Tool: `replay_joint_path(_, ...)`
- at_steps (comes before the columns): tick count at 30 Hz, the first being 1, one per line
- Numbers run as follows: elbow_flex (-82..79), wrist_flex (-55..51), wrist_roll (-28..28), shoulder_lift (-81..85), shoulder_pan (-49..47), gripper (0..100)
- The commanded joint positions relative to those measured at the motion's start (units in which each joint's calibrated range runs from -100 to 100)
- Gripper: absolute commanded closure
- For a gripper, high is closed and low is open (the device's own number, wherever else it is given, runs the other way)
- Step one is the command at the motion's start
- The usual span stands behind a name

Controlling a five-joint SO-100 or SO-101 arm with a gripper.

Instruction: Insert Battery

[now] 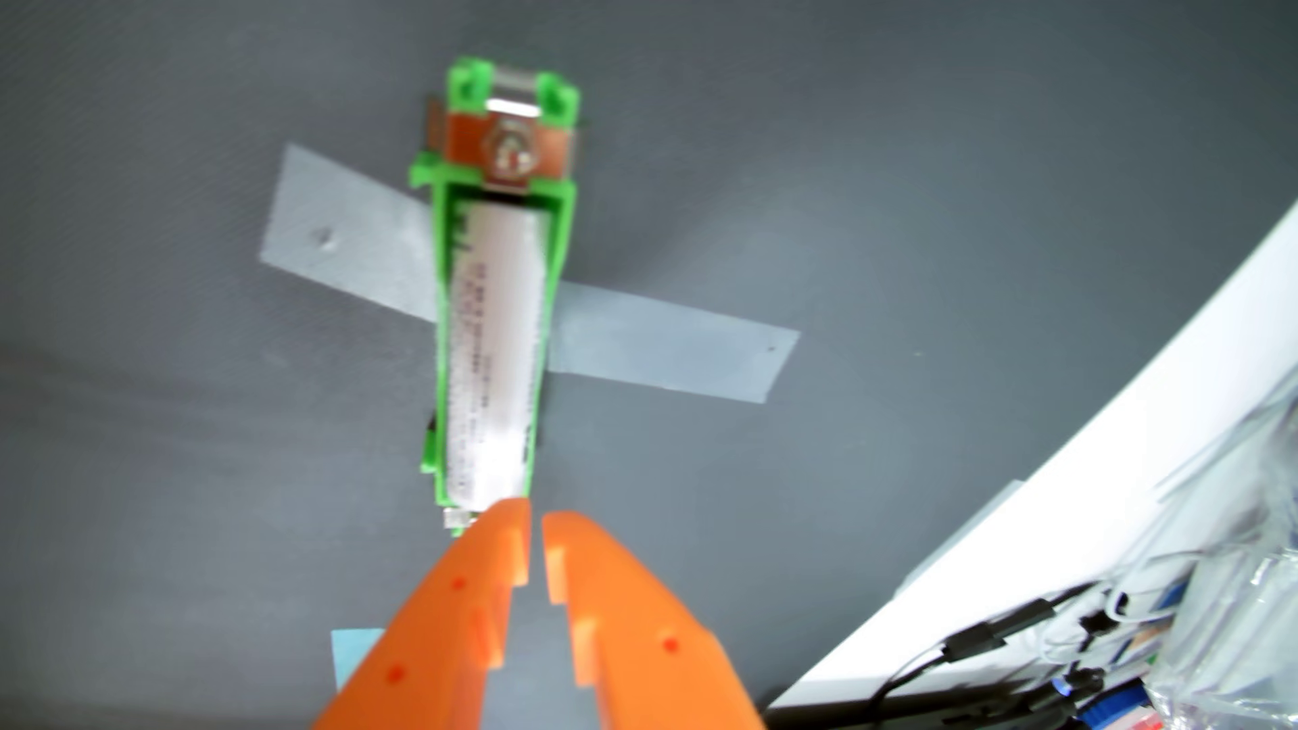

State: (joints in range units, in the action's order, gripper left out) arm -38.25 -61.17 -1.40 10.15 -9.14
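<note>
In the wrist view, the battery (495, 351) lies lengthwise inside the green holder (555, 281), with its far end close to the metal contact (511, 149) at the far end of the holder. Strips of gray tape (667, 344) run out from under the holder to the left and to the right; I think they fix it to the gray table (913, 175) so that it does not slide when something pushes on it. The orange pincer (535, 523) comes in from the near edge. Its two tips are almost together, with only a thin gap, and nothing is between them. The tips sit just at the near end of the battery; the picture is blurred, so I cannot tell if they touch it. The battery appears mostly seated, so the pincer is probably placed to press it fully in. Cables (983, 646) lie at the near right.
</note>
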Motion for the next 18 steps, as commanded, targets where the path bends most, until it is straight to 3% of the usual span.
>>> replay_joint_path(1, 0.2, 1.8, 0.2, 1.3, 0.4, 98)
replay_joint_path(18, -0.8, 2.2, 0.3, -3.6, 0.4, 98)
